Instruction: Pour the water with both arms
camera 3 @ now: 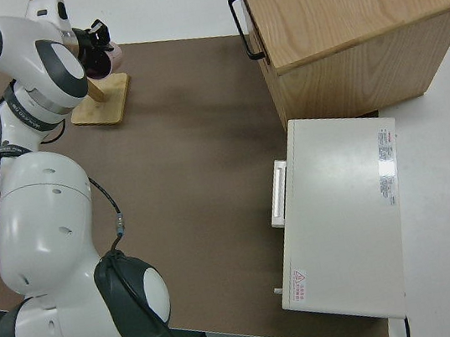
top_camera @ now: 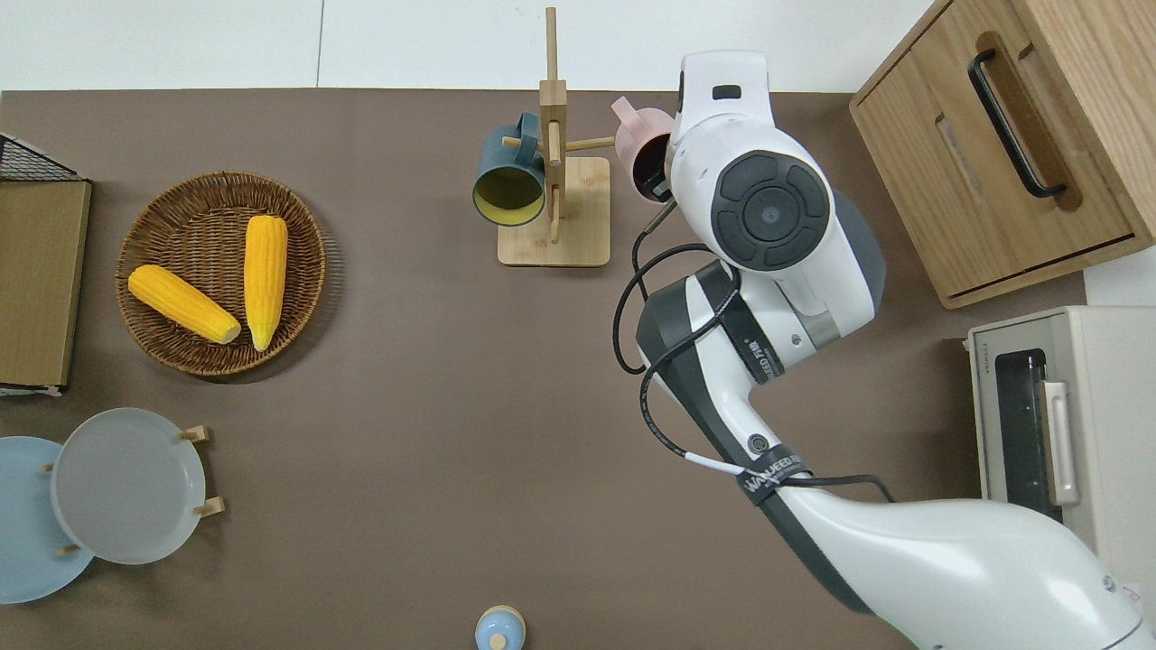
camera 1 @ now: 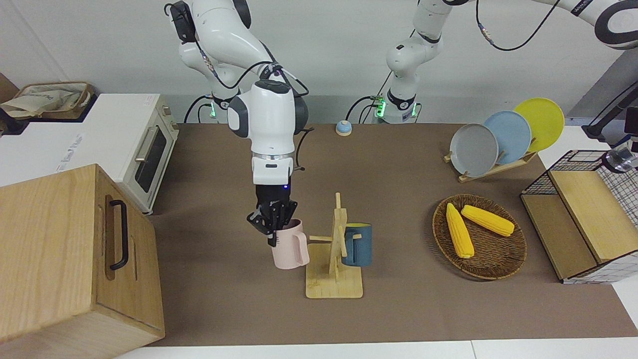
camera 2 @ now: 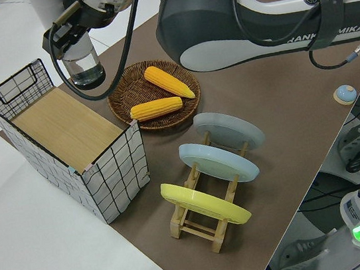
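My right gripper point(camera 1: 273, 222) is shut on the rim of a pink mug point(camera 1: 291, 245), which it holds slightly tilted. The overhead view shows the pink mug point(top_camera: 639, 149) beside the wooden mug rack point(top_camera: 553, 135), toward the right arm's end, with the arm covering most of the gripper. Over the wire basket point(camera 2: 66, 137) at the left arm's end, my left gripper point(camera 2: 67, 35) is shut on the middle of a long white container with a clear end point(camera 2: 84, 66). The front view shows this container at its edge.
A dark blue mug point(camera 1: 358, 244) hangs on the rack point(camera 1: 339, 239). A wicker basket point(camera 1: 491, 274) holds two corn cobs. Three plates point(camera 1: 508, 134) lean in a wooden stand. A wooden cabinet point(camera 1: 65, 249) and a toaster oven point(camera 1: 144, 149) fill the right arm's end.
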